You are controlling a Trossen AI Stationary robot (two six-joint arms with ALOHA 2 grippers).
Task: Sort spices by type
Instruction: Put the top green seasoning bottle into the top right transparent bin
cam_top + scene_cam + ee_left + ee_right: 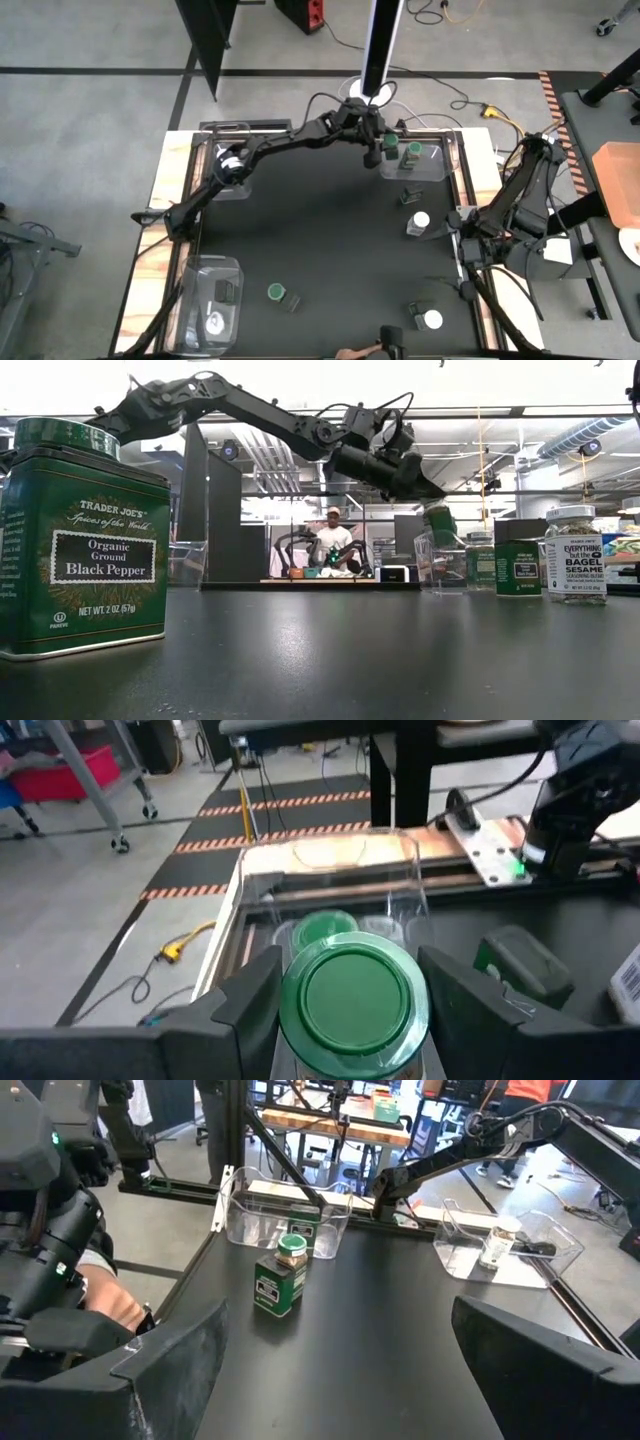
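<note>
L gripper (352, 1005) clamps green-lidded dark spice jar (355, 995), upright, just above clear plastic tray (432, 160) at far-right corner; drop is straight down. R gripper (330, 1370) wide, empty, parked right edge.

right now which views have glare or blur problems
Low view: bright windows behind leave the left gripper in silhouette, while the black pepper tin looms large. Left wrist view: the green-lidded jar is soft. High view: evenly lit.
</note>
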